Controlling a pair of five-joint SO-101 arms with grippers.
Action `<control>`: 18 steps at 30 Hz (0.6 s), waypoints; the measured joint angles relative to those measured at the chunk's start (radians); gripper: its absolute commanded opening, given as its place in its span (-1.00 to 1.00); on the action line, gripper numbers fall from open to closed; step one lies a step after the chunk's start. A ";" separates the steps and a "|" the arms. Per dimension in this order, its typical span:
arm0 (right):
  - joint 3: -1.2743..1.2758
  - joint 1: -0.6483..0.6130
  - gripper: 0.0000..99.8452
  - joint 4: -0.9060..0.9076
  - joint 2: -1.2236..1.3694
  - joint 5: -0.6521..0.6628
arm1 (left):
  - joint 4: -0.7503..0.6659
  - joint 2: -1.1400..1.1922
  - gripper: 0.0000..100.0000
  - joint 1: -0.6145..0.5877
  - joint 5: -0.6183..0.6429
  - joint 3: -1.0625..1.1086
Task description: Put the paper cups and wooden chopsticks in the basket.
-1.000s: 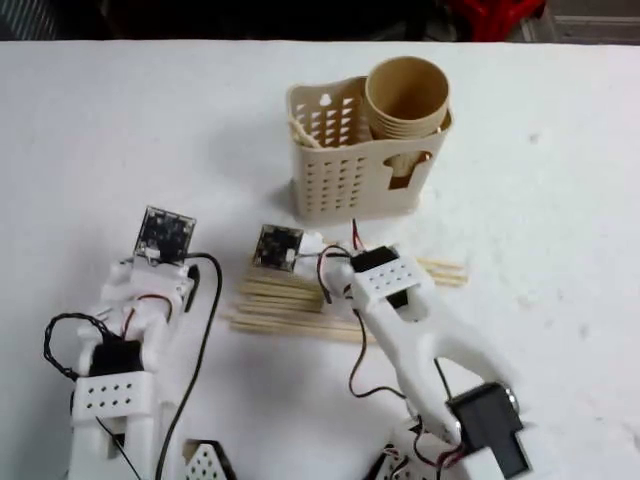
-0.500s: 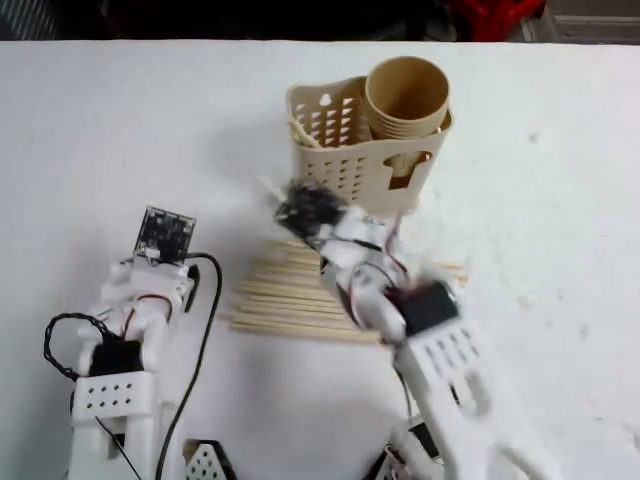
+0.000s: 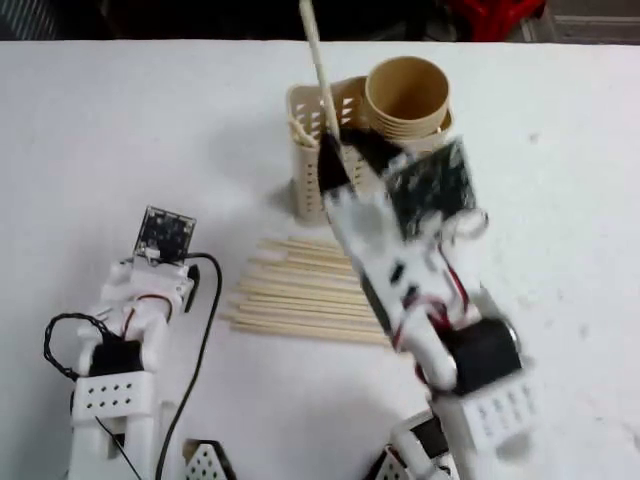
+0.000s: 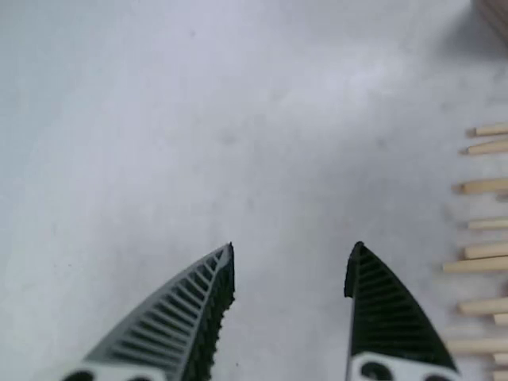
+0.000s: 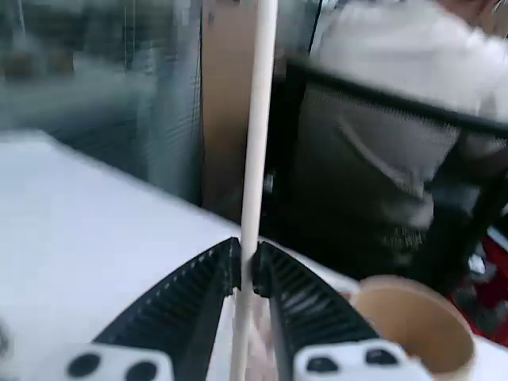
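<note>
One chopstick [image 5: 258, 119] is clamped upright in the right pincer [image 5: 246, 254].

Paper cups [image 3: 407, 95] nest in the basket [image 3: 308, 180] — chopsticks [image 3: 300, 300] lie piled nearby, one held upright.

We are seeing two arms of white plastic. The left arm [image 3: 125, 330] is carrying a looping black cable [image 3: 55, 345] and a plate [image 3: 112, 393] dotted with small holes; the right arm [image 3: 385, 260] is trailing thin red wires [image 3: 447, 290] beside a black servo block [image 3: 483, 352]. Each wrist is wearing a small black circuit board [image 3: 165, 232]. The left fingers [image 4: 178, 321] and right fingers [image 5: 190, 305] are showing black ribbed faces tapering to points, on white bases with dark screw holes [image 5: 111, 367].
</note>
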 measured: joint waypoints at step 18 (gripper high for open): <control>-0.049 0.074 -0.97 -0.661 0.557 0.009 | 0.000 0.000 -0.53 0.000 0.000 0.000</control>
